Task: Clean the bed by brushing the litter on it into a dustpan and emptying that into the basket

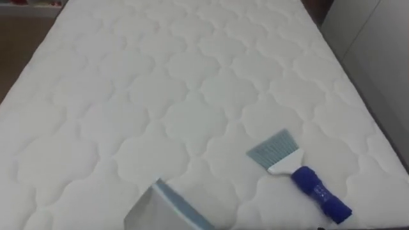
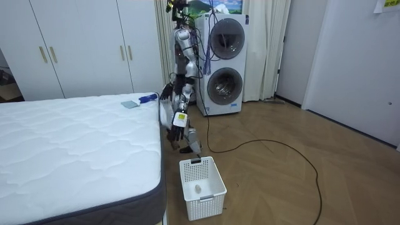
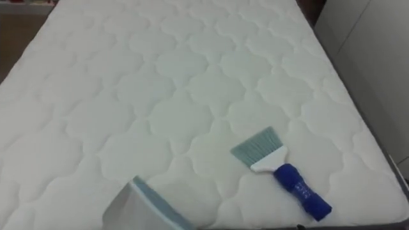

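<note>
1. The white quilted mattress [image 1: 160, 76] of the bed lies bare, its stitched clover-like pattern smooth from the near edge to the far one.
2. A blue-handled hand brush [image 1: 297, 172] lies flat on the mattress, near and to the right. Its grey-blue bristles fan out toward the far left from a white collar, and the handle points near right.
3. A pale grey plastic dustpan [image 1: 163, 211] with a blue-grey lip rests at the near edge, left of the brush and apart from it.
</note>
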Available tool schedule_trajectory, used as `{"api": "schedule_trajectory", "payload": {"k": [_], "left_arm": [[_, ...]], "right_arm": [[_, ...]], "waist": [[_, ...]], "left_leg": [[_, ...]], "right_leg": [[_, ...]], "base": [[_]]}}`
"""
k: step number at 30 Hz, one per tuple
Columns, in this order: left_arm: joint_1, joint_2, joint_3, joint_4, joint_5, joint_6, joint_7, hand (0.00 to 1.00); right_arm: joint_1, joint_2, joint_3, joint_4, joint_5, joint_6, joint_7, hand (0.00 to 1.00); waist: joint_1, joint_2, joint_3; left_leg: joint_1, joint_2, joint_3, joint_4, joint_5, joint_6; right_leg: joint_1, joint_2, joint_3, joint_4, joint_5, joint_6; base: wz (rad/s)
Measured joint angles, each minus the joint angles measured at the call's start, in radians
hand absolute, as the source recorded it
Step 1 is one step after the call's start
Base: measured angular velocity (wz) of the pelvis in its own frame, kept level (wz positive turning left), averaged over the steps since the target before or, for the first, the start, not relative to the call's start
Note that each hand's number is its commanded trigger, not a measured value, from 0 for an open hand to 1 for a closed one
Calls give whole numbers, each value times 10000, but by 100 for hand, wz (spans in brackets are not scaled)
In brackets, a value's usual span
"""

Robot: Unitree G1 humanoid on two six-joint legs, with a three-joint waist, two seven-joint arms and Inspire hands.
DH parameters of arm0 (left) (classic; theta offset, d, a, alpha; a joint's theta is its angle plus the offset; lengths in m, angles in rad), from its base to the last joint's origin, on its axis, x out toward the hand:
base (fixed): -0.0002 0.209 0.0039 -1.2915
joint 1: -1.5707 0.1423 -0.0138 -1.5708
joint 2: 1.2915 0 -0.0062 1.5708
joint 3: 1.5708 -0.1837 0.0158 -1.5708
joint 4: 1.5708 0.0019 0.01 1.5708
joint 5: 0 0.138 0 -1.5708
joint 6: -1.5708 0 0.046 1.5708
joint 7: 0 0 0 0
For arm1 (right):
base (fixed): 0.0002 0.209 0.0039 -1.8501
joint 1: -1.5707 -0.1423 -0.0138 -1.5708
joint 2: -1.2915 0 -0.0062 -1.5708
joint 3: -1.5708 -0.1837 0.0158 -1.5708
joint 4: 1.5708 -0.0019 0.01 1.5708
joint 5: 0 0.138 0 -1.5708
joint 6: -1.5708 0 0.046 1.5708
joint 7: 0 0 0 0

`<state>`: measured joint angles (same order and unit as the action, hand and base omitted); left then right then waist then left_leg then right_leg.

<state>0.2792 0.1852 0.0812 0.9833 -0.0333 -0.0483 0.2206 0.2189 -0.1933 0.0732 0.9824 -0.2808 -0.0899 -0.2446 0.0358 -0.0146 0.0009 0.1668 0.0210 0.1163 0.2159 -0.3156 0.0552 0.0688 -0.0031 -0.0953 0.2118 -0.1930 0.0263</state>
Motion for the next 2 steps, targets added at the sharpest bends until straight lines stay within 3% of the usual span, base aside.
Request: {"api": "schedule_trajectory", "payload": {"k": [2], "left_arm": [[107,3,69,23,-58,59,146,0]], "right_arm": [[9,2,-214,110,2,56,28,0]], "waist": [[-3,33,1]], "left_leg": [[133,0,-221,-128,3,-5]], "right_leg": [[107,58,117,-124,5,-7]], "base": [[-11]]}}
